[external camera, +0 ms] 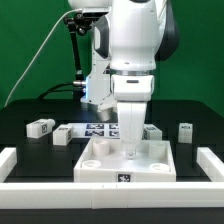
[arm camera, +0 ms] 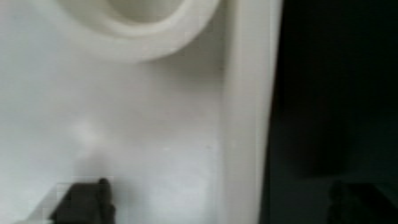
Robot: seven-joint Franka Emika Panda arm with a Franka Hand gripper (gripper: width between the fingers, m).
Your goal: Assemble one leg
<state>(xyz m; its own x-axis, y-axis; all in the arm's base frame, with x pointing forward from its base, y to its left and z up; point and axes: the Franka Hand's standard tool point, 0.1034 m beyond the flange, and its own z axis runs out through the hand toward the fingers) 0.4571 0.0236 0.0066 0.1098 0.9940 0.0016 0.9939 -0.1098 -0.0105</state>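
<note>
Several small white legs with marker tags lie on the black table behind the tray piece: two at the exterior view's left [external camera: 40, 127] [external camera: 63, 133] and two at its right [external camera: 152, 131] [external camera: 185, 131]. My gripper [external camera: 130, 152] hangs low over the large white square tray-like piece [external camera: 105, 165], near the middle of its back edge. In the wrist view my gripper [arm camera: 214, 200] is open and empty. One dark finger [arm camera: 80, 200] is over the white piece [arm camera: 125, 120] and the other is over the black table beside its edge. A round socket [arm camera: 143, 25] shows. No leg is in the wrist view.
The marker board [external camera: 98, 128] lies behind the tray piece, partly hidden by my arm. White border bars run along the table's left [external camera: 14, 160], front [external camera: 60, 190] and right [external camera: 210, 165]. A lamp stand and cables stand at the back [external camera: 78, 60].
</note>
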